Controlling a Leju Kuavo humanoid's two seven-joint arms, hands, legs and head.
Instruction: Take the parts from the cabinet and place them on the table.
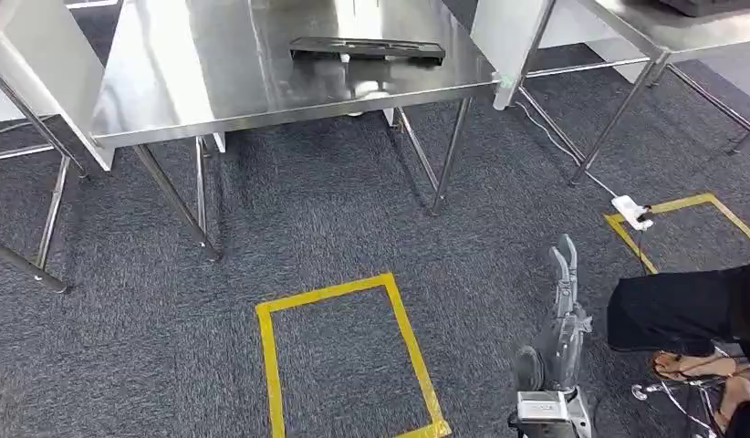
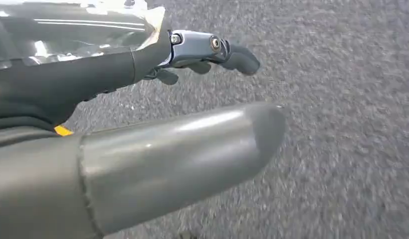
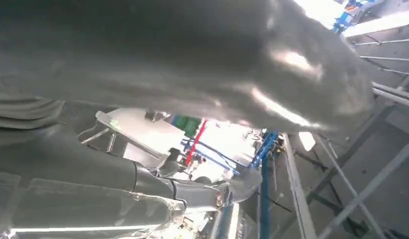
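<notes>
A flat black part lies on the steel table ahead of me. My right hand hangs low at the right over the carpet, fingers stretched out straight and holding nothing. In the right wrist view the right hand shows its thick thumb and dark fingers with nothing between them. Over the grey carpet, my left hand has its fingers spread away from the thumb and carries nothing.
A yellow tape rectangle marks the carpet before the table. The table's legs stand behind it. A second steel table is at the right, with a white power strip and more yellow tape. A person's leg is close by my right hand.
</notes>
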